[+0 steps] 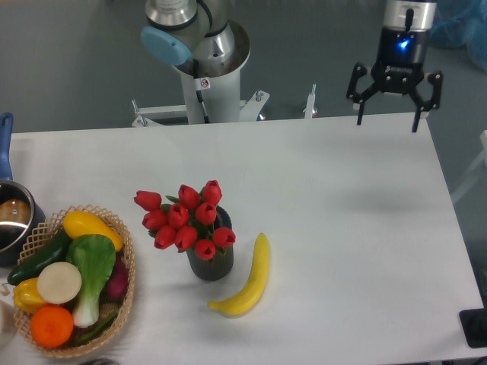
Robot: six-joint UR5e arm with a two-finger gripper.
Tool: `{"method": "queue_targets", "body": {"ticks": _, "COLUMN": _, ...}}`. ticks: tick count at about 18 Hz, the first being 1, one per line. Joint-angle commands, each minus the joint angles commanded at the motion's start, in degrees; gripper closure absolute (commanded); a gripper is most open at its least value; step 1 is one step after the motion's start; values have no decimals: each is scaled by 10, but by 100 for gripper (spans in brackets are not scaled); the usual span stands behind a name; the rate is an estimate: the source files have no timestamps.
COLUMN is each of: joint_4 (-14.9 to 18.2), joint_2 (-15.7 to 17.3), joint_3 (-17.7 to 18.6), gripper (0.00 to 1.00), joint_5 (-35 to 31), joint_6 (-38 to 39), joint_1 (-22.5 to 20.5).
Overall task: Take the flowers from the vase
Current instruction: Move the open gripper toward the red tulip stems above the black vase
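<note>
Closest to the camera, down in the left corner, there was a wicker basket (122, 304) packed with produce: an orange (52, 325), a round white thing I couldn't identify, a leafy green vegetable (93, 262), a dark cucumber and a couple of yellow pieces. A banana (247, 280) lay on the white table (342, 228) just right of the middle, curved, with its upper tip pointing away from the camera. Just beside it on its left stood the vase (210, 261), short, dark and ribbed, upright, close to the banana but not clearly touching it. The flowers (185, 218) were sitting in the vase, a bunch of red tulip buds spreading wider than its mouth and leaning off to the left. Further left, at the table's edge, part of a steel pot (13, 220) with a blue handle poked into view. At the back, behind the table, was the arm's pale base column (205, 76). The gripper (386, 115) hung over the far right corner of the table, well apart from the flowers, with its two fingers spread wide and nothing between them, and a blue light glowing on its body.
</note>
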State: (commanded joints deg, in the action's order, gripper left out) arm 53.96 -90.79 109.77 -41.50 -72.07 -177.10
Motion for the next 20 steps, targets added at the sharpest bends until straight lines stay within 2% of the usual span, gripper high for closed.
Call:
{"method": "queue_targets", "body": {"ticks": 3, "joint_4": -5, "joint_2": -16, "joint_3": 1, "gripper": 0, "joint_5": 27, "joint_6": -6, "joint_1": 7}}
{"method": "queue_targets", "body": {"ticks": 6, "joint_4": -5, "joint_2": -40, "joint_3": -5, "gripper": 0, "joint_5": 31, "joint_6": -6, "joint_1": 61}}
{"method": "queue_targets", "body": {"ticks": 9, "joint_4": -5, "joint_2": -54, "joint_3": -6, "gripper": 0, "joint_5": 33, "joint_6": -2, "joint_1": 95}}
{"method": "queue_targets", "body": {"ticks": 15, "joint_4": -10, "joint_2": -57, "joint_3": 2, "gripper": 0, "joint_5": 34, "joint_6": -19, "joint_1": 130}}
{"method": "queue_targets", "body": {"ticks": 20, "joint_4": -11, "joint_2": -57, "joint_3": 16, "gripper": 0, "joint_5": 75, "joint_6": -21, "joint_1": 147}}
